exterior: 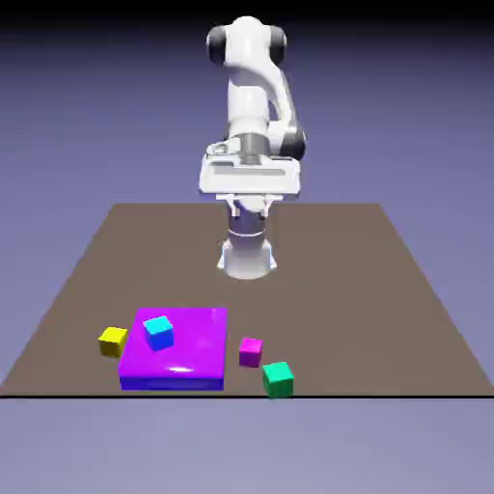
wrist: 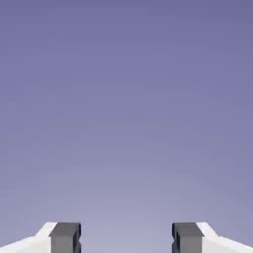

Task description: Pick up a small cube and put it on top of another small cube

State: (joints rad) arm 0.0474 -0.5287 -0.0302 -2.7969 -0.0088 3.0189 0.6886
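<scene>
In the exterior view, the white two-finger gripper (exterior: 250,208) is hanging high over the brown rectangular table (exterior: 328,289). The small blue cube (exterior: 158,333) is sitting on the flat, glossy purple block (exterior: 193,352). The small yellow cube (exterior: 113,342) is resting just beside the block on the view's left; the small magenta cube (exterior: 251,352) and small green cube (exterior: 278,379) are lying to its right, green nearer the camera. In the hand view, the grey fingertips (wrist: 65,238) are standing wide apart, holding nothing, against blue-violet backdrop (wrist: 126,113).
</scene>
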